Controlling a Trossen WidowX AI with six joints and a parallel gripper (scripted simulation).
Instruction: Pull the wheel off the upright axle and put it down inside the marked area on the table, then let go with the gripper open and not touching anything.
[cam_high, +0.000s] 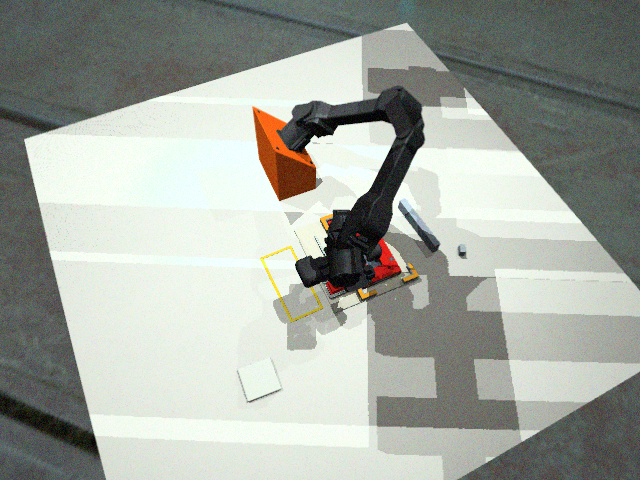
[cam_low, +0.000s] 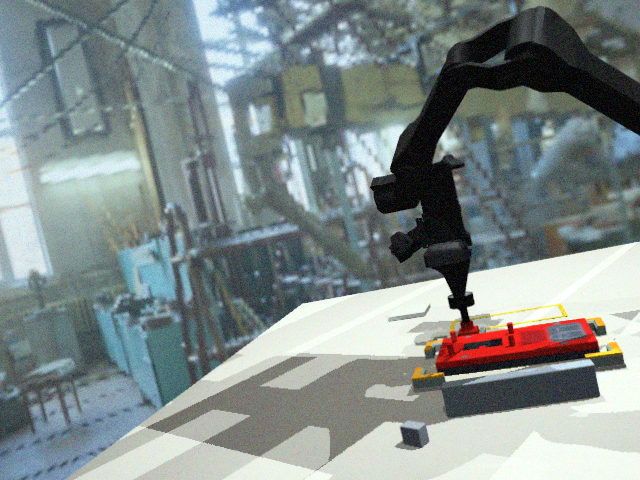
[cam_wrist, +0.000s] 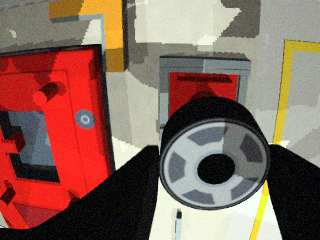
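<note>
The wheel, with a grey spoked face and a black rim, is held between the fingertips of my gripper, which is shut on it. A dark upright axle shows under the wheel, above a small red base. Whether its tip is still inside the wheel's hole is hidden. The marked area, a yellow outline, lies beside the base. In the top view the arm hides the fingertips, the wheel and the axle.
A red board with pegs lies beside the axle between orange corner brackets. A long grey bar, a small grey block and a pale square plate lie farther out.
</note>
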